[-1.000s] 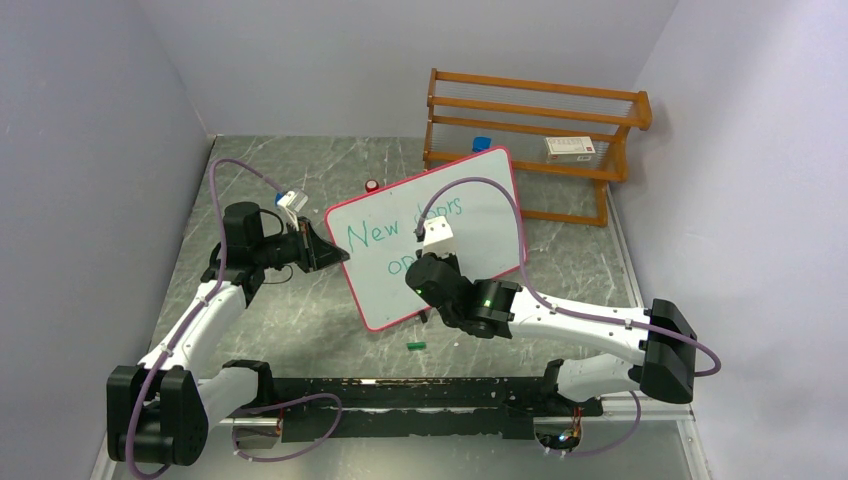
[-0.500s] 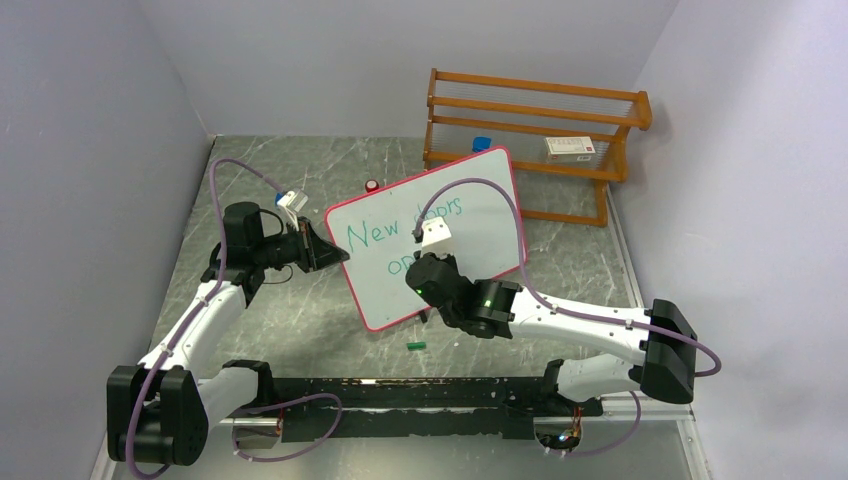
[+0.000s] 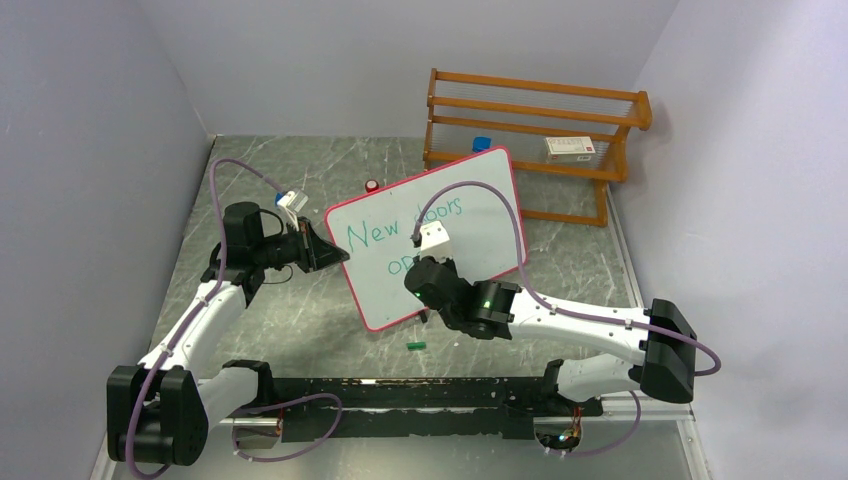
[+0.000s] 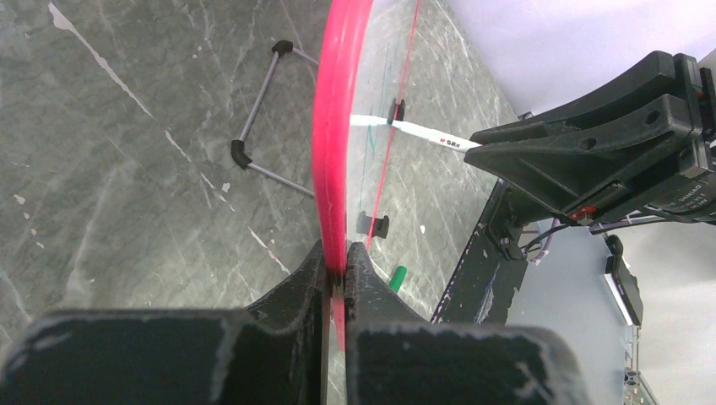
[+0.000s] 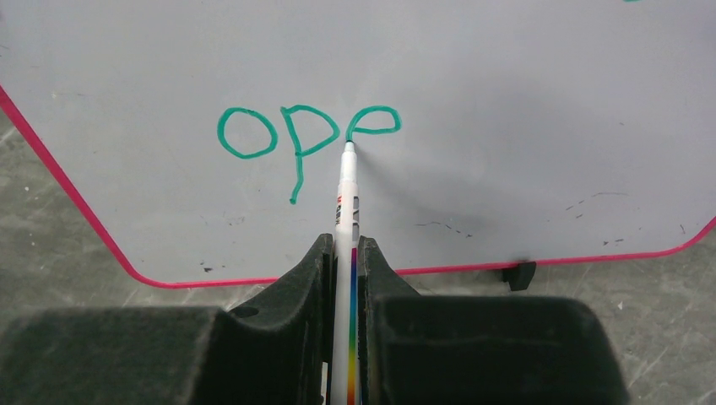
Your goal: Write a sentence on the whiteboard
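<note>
Pink-red whiteboard (image 5: 507, 101) rim clamped (left jaws), marker (image 5: 345, 194) tip on sentence (image 5: 297, 152).

Whiteboard (image 3: 380, 290) bars the middle — wooden rack (image 3: 536, 87) crowds behind; bare tabletop (image 3: 260, 160) far left.

right gripper (image 5: 344, 246) — pinching marker (image 5: 345, 190) | tip touching sentence (image 5: 308, 135), "ope" | on whiteboard (image 5: 523, 93)

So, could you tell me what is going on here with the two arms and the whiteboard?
The left gripper is shut on the whiteboard at its pink rim, steadying it. The right gripper holds a marker with its tip on the board, writing the sentence in green: "New doors" is on the top line, and "ope" is done below it.
</note>
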You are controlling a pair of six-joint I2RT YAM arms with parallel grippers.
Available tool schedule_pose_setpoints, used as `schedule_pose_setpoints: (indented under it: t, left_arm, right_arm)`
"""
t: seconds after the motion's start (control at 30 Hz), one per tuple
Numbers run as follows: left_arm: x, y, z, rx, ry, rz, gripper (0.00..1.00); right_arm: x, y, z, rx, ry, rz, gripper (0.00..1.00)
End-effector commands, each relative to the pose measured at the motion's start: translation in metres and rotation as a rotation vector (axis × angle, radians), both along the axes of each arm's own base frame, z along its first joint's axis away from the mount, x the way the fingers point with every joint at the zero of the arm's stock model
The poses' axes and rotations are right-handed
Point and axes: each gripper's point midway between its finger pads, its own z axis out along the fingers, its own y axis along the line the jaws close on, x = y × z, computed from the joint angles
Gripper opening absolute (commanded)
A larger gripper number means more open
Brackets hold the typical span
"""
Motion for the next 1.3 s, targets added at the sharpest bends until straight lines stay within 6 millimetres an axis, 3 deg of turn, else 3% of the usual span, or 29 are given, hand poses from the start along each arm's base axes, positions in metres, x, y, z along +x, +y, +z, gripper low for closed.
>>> schedule_pose_setpoints:
  t: [0.0,0.27,1.27]
  left_arm:
    - [0.006,0.005,-0.005,0.042,0.002,0.034,0.05]
    - [0.007,0.006,-0.006,0.043,0.003,0.035,0.05]
    - [0.006,0.006,-0.007,0.049,0.008,0.038,0.05]
  right_arm:
    - [-0.002,-0.006,-0.01,-0.03,0.024,-0.022,0.0]
    - [0.001,-0.015,-0.011,-0.058,0.01,-0.06,0.0]
    - [0.012,-0.03,0.02,0.021,-0.075,-0.103,0.0]
